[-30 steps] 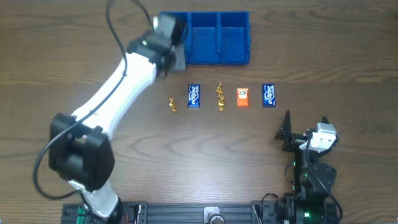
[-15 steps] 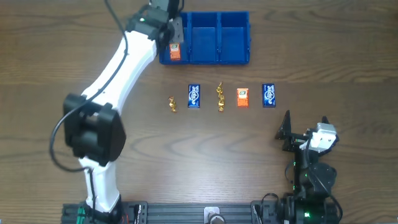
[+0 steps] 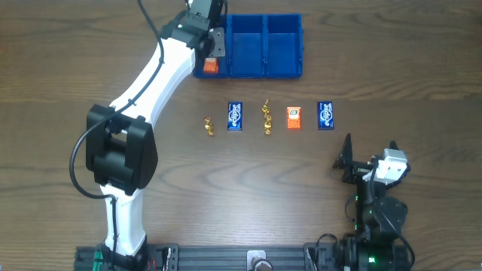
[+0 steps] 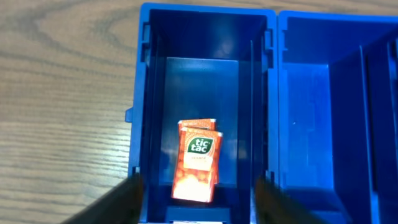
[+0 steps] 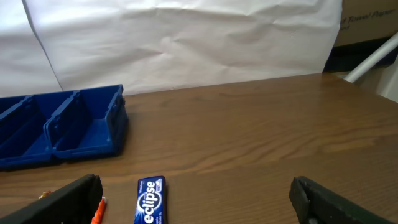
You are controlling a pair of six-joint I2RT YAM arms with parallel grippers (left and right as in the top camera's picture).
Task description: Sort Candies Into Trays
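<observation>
The blue three-compartment tray stands at the table's far side. My left gripper hangs open above its left compartment, where two orange candy boxes lie overlapping, free of the gripper. In a row on the wood lie a gold candy, a blue box, two more gold candies end to end, an orange box and a second blue box. My right gripper rests open near its base, with the blue box in front of it.
The tray's middle and right compartments hold nothing I can see. Bare wood surrounds the candy row. White paper hangs behind the table, and a cardboard box stands at the far right.
My left arm moved forward to above the tray's left compartment, and an orange box now shows inside it. The right arm stayed still.
</observation>
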